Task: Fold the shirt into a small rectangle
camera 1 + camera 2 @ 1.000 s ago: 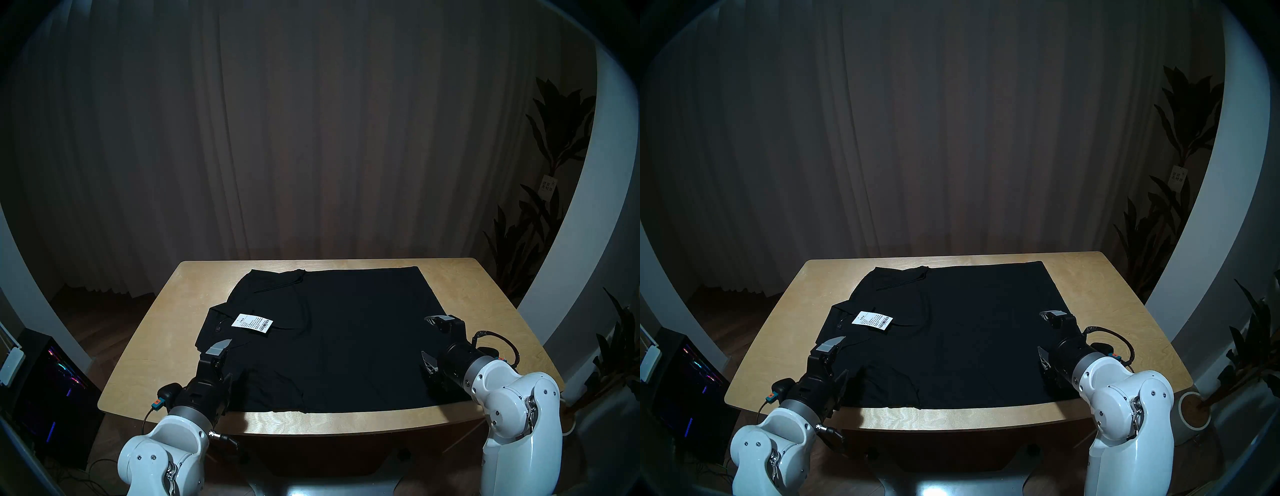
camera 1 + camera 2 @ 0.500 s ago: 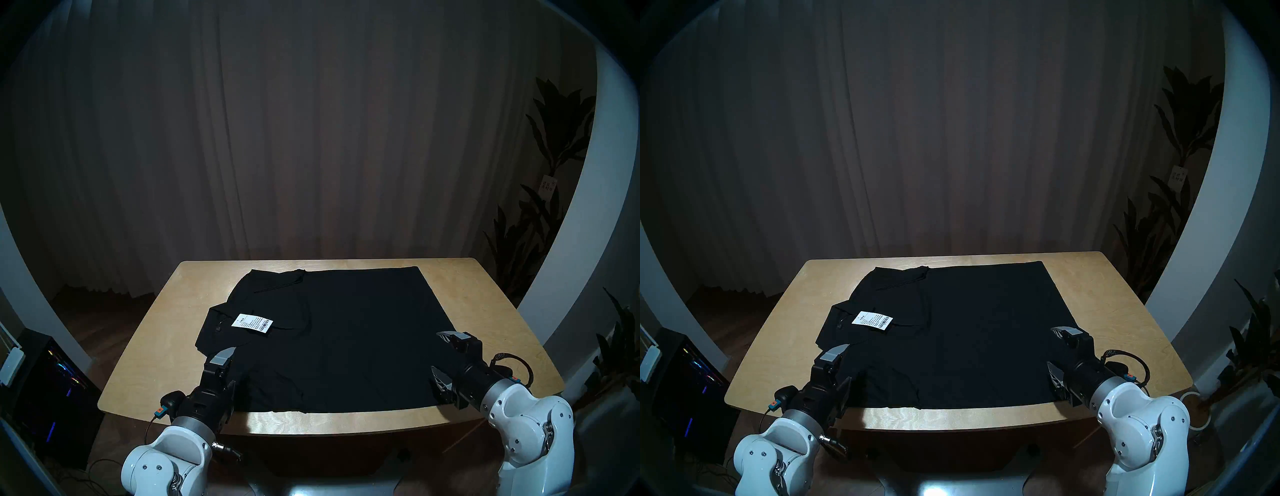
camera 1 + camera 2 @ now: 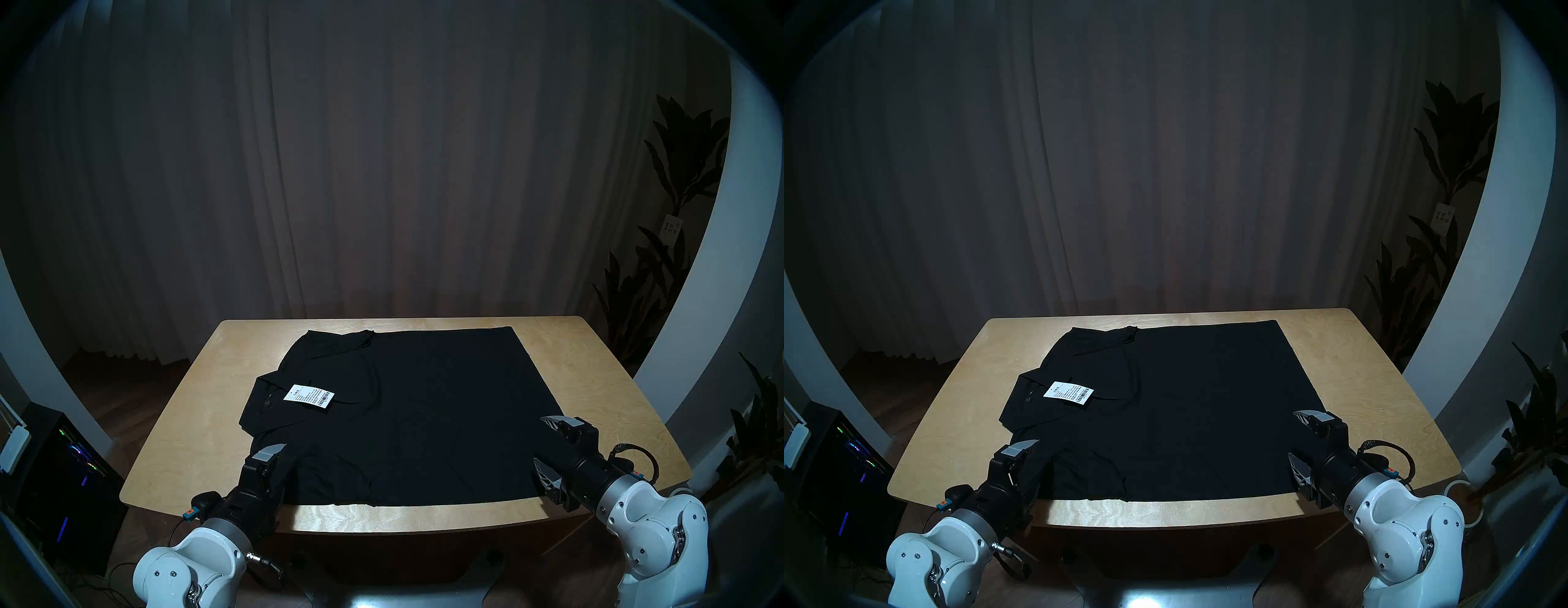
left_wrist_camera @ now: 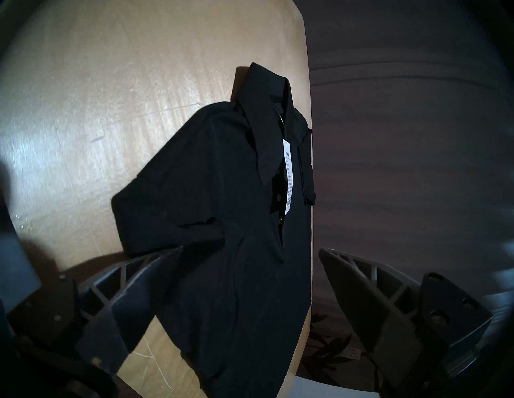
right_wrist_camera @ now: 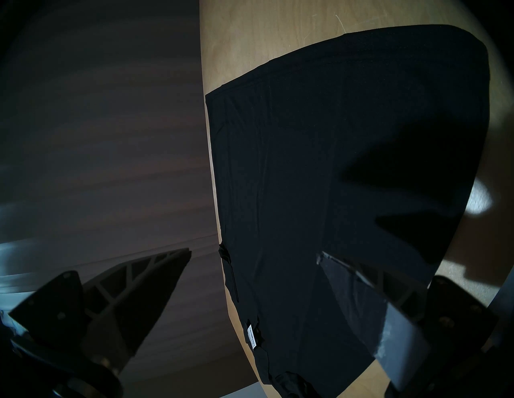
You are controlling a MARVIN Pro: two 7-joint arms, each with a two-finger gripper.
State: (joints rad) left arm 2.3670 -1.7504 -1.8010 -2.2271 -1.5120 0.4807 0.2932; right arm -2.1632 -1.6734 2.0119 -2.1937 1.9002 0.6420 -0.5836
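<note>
The black shirt point(image 3: 424, 407) lies flat on the wooden table point(image 3: 203, 407), collar to the left and hem to the right, and also shows in the other head view point(image 3: 1187, 403). Its white barcode tag point(image 3: 309, 395) rests by the collar. My left gripper point(image 3: 282, 460) is open and empty, low at the shirt's front-left sleeve. The left wrist view shows the sleeve, collar and tag point(image 4: 288, 178) beyond the spread fingers point(image 4: 155, 266). My right gripper point(image 3: 541, 440) is open and empty over the shirt's front-right corner. The right wrist view shows the hem point(image 5: 333, 139) there.
The table's front edge point(image 3: 424, 518) lies just under both wrists. A computer tower with coloured lights point(image 3: 63, 479) stands on the floor at the left. Potted plants point(image 3: 662, 297) stand at the right. A dark curtain hangs behind the table.
Both grippers have drawn back toward the table's front edge, the right one also moving rightward off the shirt's right side. Both stay open. The shirt has not moved.
</note>
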